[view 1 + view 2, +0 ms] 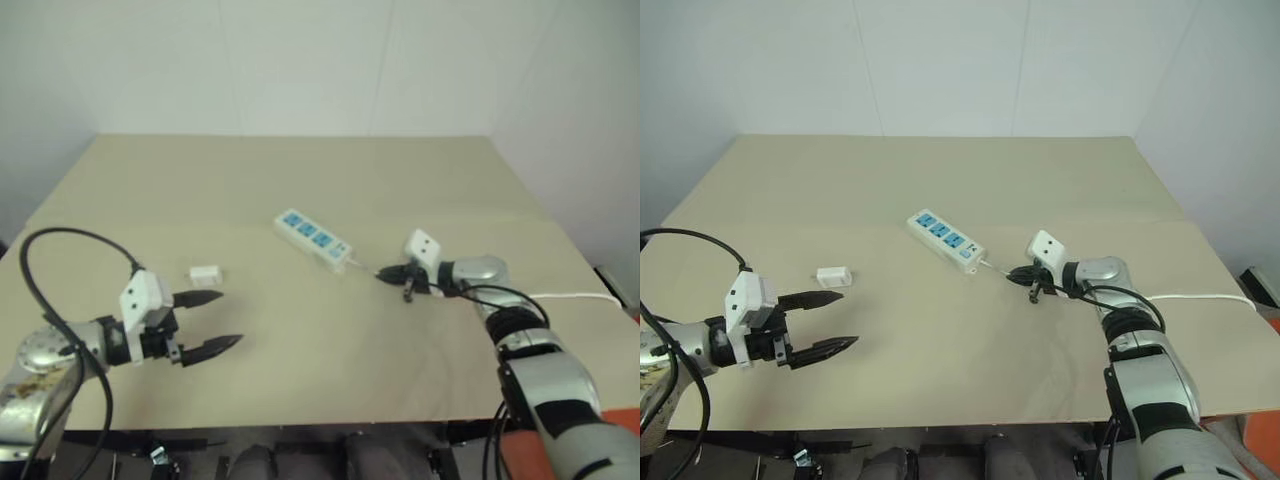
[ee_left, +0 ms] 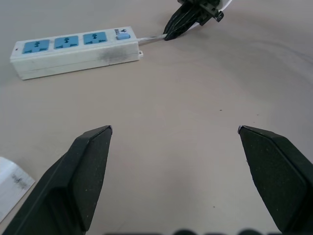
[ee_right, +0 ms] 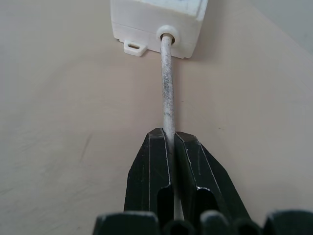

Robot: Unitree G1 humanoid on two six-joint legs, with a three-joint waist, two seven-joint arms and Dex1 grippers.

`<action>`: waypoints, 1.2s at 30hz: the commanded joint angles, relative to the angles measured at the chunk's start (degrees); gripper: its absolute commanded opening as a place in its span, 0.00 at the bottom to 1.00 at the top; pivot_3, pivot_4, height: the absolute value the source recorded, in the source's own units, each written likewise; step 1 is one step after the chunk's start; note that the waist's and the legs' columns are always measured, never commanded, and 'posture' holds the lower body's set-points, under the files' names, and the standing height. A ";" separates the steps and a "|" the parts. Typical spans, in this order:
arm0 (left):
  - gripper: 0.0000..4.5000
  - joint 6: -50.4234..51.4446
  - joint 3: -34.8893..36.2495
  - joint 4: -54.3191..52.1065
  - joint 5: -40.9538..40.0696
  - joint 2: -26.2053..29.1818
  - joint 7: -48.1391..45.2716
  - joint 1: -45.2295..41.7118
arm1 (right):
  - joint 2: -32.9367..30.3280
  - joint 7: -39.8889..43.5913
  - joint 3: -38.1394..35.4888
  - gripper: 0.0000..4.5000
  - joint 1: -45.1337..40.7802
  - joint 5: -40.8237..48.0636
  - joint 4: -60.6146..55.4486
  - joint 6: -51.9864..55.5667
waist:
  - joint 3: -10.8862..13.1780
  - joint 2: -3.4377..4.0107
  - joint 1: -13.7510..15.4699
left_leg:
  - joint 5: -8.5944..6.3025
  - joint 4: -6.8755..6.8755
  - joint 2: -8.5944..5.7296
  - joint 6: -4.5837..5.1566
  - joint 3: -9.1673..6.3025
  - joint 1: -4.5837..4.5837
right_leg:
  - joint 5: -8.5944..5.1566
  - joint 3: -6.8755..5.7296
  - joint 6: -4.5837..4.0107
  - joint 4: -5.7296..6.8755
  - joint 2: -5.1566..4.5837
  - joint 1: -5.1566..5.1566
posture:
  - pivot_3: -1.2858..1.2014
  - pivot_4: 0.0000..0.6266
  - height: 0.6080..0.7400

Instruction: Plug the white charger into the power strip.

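- White charger [image 1: 204, 272] lies flat on the worktop [image 1: 300, 180], just beside the left gripper [image 1: 210, 322], past its far finger — the nearer arm by far.
- Left gripper: fingers spread wide, nothing between them, hovering low and pointed toward the centre of the worktop.
- Power strip [image 1: 313, 238] lies diagonally mid-worktop, well apart from the charger; long axis runs from far-left to near-right, sockets face up, switch at the cord end.
- Right gripper [image 3: 172, 147]: clamped shut on the thin white cord [image 3: 167, 93] just beside the strip's end — judged to be steadying the strip.
- Judgement: bare worktop between charger and strip; nothing blocks the way.
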 commanded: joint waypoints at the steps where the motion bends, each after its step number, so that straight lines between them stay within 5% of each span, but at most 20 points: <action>1: 1.00 -0.83 1.20 0.23 -0.58 1.06 -0.57 -1.23 | -0.57 2.43 0.07 0.00 4.85 0.89 -7.87 -0.78 | 0.00 0.00 -0.02 | 0.00 0.00 0.00 0.00 -0.02 0.00 | 0.00 -0.01 0.00 0.00 0.00 0.00 | 0.52 0.24 1.00; 13: 1.00 -0.51 -1.36 2.97 -0.46 1.04 -2.01 -4.93 | -11.71 7.38 -2.75 0.00 28.61 9.47 -46.01 10.57 | 0.01 0.01 0.76 | 0.00 0.01 -0.01 0.00 0.00 0.00 | -0.22 -0.02 0.42 0.00 -0.02 0.00 | 0.52 0.24 1.00; 26: 1.00 -0.35 -2.28 3.89 0.37 1.37 -2.75 -7.34 | -5.96 -7.39 -6.46 0.98 34.89 11.62 -57.78 14.37 | 0.01 0.01 0.85 | 0.00 0.00 -0.02 0.00 -0.01 -0.07 | -0.21 0.02 0.40 0.00 0.04 -0.10 | 0.52 0.24 1.00; 36: 1.00 -1.37 -3.03 3.61 2.75 2.25 -2.82 -5.75 | 3.80 -21.79 -9.23 0.99 41.06 16.66 -70.33 24.19 | 0.01 0.01 0.82 | 0.00 0.00 0.00 0.00 -0.02 -0.11 | -0.21 0.01 0.40 -0.01 0.03 -0.13 | 0.52 0.24 1.00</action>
